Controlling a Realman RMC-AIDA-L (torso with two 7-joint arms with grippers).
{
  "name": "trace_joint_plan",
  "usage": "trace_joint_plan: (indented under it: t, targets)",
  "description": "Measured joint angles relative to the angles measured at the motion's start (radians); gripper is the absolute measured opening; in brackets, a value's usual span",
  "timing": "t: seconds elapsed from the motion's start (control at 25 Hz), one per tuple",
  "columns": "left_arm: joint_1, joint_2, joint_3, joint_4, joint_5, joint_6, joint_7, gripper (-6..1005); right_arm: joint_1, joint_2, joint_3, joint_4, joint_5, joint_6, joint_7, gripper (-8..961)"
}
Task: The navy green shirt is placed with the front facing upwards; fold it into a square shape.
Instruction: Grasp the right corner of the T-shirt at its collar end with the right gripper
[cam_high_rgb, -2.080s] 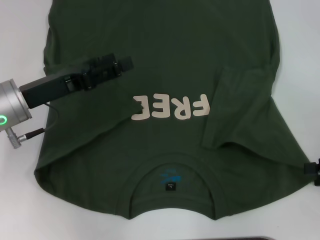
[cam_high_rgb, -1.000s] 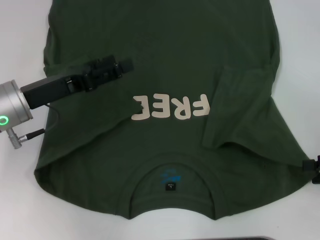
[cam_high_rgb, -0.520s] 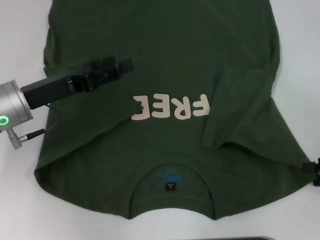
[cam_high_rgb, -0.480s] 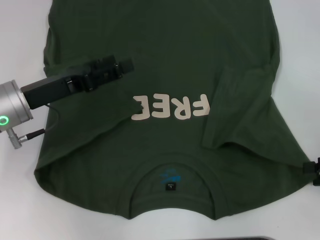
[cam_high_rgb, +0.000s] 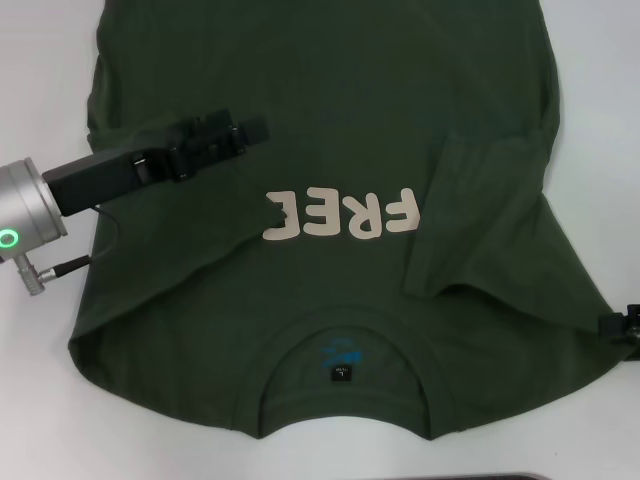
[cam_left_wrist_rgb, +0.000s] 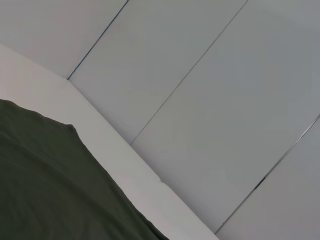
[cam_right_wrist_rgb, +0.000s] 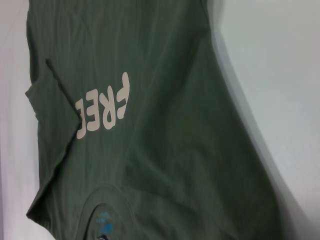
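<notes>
Overhead, the navy green shirt (cam_high_rgb: 330, 230) lay face-up on the table (cam_high_rgb: 40, 60), both sleeves folded inward. The left gripper (cam_high_rgb: 250, 130) hovered at ten o'clock of the lettering, fingers apart, holding nothing. The right gripper (cam_high_rgb: 622, 326) sat at the four-o'clock shoulder edge; its opening could not be told.

Left wrist: shirt edge (cam_left_wrist_rgb: 45, 180), table, wall panels.

Right wrist: shirt (cam_right_wrist_rgb: 150, 140) spread flat. Judged next: fold lengthwise. No containers were present.

A plain white tabletop (cam_high_rgb: 40, 60) fills the scene, evenly lit, with soft shadows. In the left wrist view, pale grey wall panels (cam_left_wrist_rgb: 210, 90) rise behind the tabletop's edge, split by thin dark seams running toward 1 o'clock
</notes>
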Motion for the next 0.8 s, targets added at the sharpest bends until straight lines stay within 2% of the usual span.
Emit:
trace_joint_plan:
  t: [0.32,0.8]
  targets:
    - [0.000,0.000,0.000,0.000,0.000,-0.004,0.000,898,0.003,0.002,0.001,0.000,0.000,-0.003,0.001,756]
    - [0.000,0.002,0.000,0.000,0.000,-0.004,0.000,897,-0.004,0.001,0.001,0.003,0.000,-0.006,0.010,418]
